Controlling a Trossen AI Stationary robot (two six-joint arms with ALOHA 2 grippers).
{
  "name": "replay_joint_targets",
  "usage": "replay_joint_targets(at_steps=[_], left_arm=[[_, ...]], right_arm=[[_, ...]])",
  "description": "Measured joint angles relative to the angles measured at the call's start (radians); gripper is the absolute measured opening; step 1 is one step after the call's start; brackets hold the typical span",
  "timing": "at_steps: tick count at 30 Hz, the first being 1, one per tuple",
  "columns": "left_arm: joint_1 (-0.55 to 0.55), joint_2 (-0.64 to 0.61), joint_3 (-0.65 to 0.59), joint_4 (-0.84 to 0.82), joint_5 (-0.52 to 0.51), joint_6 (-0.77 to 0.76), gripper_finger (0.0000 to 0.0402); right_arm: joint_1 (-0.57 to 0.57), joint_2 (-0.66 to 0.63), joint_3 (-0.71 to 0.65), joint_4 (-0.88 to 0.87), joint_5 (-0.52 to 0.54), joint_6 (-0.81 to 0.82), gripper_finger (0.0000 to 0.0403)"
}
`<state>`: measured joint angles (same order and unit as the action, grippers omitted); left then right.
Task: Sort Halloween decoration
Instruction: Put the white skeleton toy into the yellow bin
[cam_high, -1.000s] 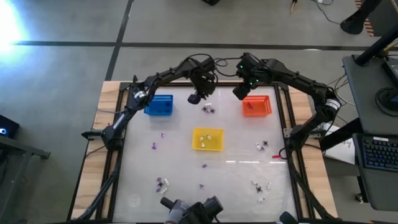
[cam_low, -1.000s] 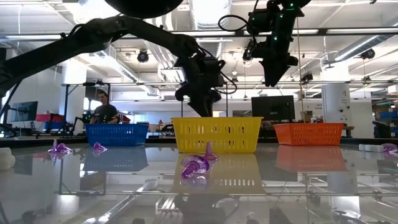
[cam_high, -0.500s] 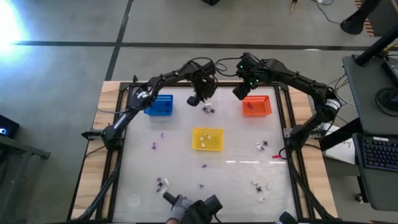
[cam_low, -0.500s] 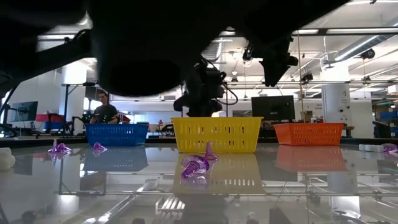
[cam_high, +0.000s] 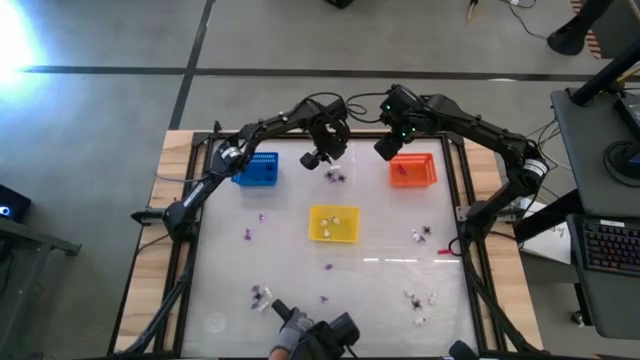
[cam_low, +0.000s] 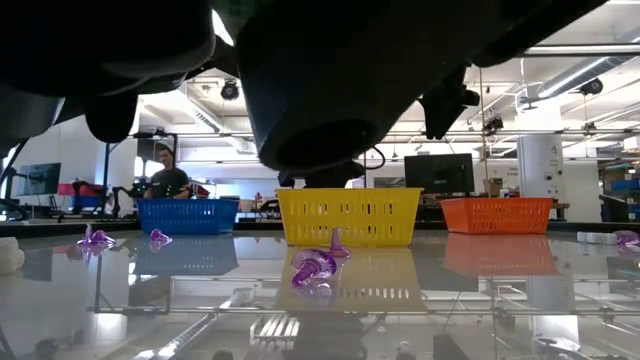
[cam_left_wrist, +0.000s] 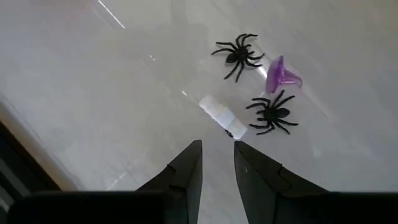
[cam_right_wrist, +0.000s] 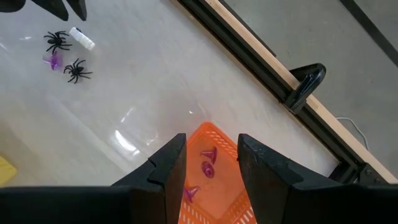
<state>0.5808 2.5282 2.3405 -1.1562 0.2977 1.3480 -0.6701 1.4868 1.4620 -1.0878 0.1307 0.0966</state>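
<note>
Hovering with fingers parted and empty, the left gripper (cam_left_wrist: 217, 163) risks scattering the white plastic roll (cam_left_wrist: 222, 116) and two black plastic spiders (cam_left_wrist: 271, 114) if lowered off-centre; the right gripper (cam_right_wrist: 211, 163) waits, spread, over the orange mesh basket (cam_right_wrist: 217, 205).

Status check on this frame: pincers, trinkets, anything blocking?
Left pincer open, empty, above spider cluster. Right pincer open, empty, over orange basket holding purple trinkets. Nothing blocking.
</note>
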Motion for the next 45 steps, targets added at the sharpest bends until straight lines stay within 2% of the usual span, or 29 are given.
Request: replay_joint_targets(at_steps=[7, 10, 16, 21, 28, 30, 36, 45], left_arm=[[0.0, 0.0, 0.0, 0.0, 0.001, -0.035, 0.0074], [-0.001, 0.0, 0.004, -0.002, -0.016, -0.13, 0.0074], [0.009, -0.031, 0.014, -0.036, -0.235, -0.357, 0.0066], [0.03, -0.057, 0.015, -0.088, -0.317, -0.51, 0.0052], [0.057, -0.103, 0.014, -0.139, -0.316, -0.592, 0.0043], [0.065, -0.126, 0.014, -0.154, -0.315, -0.605, 0.0043], [0.105, -0.184, 0.014, -0.179, -0.314, -0.653, 0.0043], [0.174, -0.21, 0.013, -0.289, -0.314, -0.707, 0.0043]], right_arm=[[0.0, 0.0, 0.0, 0.0, 0.0, 0.0, 0.0137], [0.0, 0.0, 0.0, 0.001, 0.0, 0.0, 0.0137], [0.0, 0.0, 0.0, 0.033, -0.006, 0.0, 0.0137], [0.0, 0.006, 0.0, 0.036, -0.049, -0.039, 0.0137], [0.002, 0.067, 0.0, 0.103, -0.299, -0.159, 0.0137], [0.002, 0.097, 0.0, 0.118, -0.34, -0.197, 0.0137], [0.007, 0.188, 0.0, 0.151, -0.346, -0.305, 0.0137], [0.024, 0.253, 0.0, 0.318, -0.375, -0.455, 0.0137]])
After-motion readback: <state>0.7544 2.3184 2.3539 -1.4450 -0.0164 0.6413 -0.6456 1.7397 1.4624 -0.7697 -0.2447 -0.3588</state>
